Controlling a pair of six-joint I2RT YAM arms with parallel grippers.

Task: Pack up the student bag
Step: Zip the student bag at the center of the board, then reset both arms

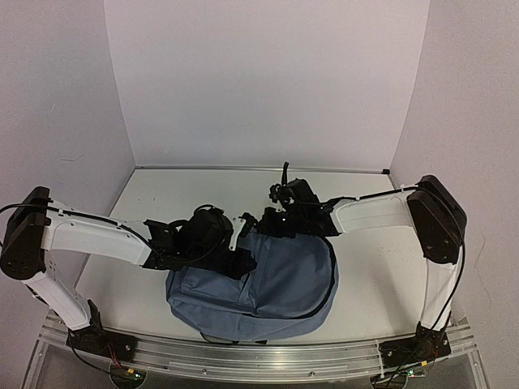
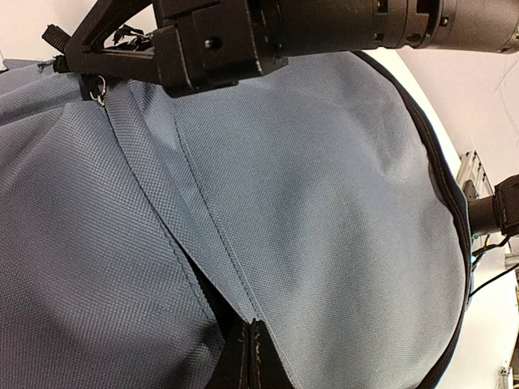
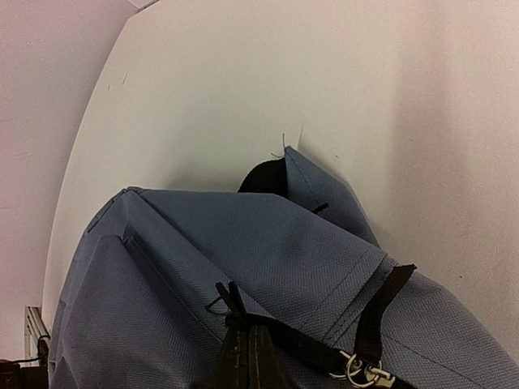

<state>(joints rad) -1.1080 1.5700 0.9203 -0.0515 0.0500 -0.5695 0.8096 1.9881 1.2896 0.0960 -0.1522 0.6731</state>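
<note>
1. Left gripper (image 2: 252, 356), student bag (image 1: 280, 284)'s left side: pinched shut on a fabric fold (image 2: 212, 279).
2. Student bag slumps on the worktop (image 1: 162, 194); soft, floppy, likely light; seams probably grip best.
3. Right gripper (image 3: 247, 356), student bag's top: clamped on its black strap (image 3: 285, 337).

A white, matte surface (image 1: 162, 194) fills the floor of a small booth. Behind the surface stands a plain back wall (image 1: 268, 81), pale with a faint lilac cast. A left wall (image 1: 57, 105) rises off the surface's left edge and a right wall (image 1: 470, 89) off its right edge, both of the same pale tone and both angled outward toward the near side. A thin dark seam runs where the surface meets the back wall, and a small dark spot (image 1: 383, 171) sits at the surface's far right corner. Along the near edge of the surface lies a ribbed aluminium rail (image 1: 268, 356). Light falls evenly from above the surface, leaving only soft, short shadows on it.
</note>
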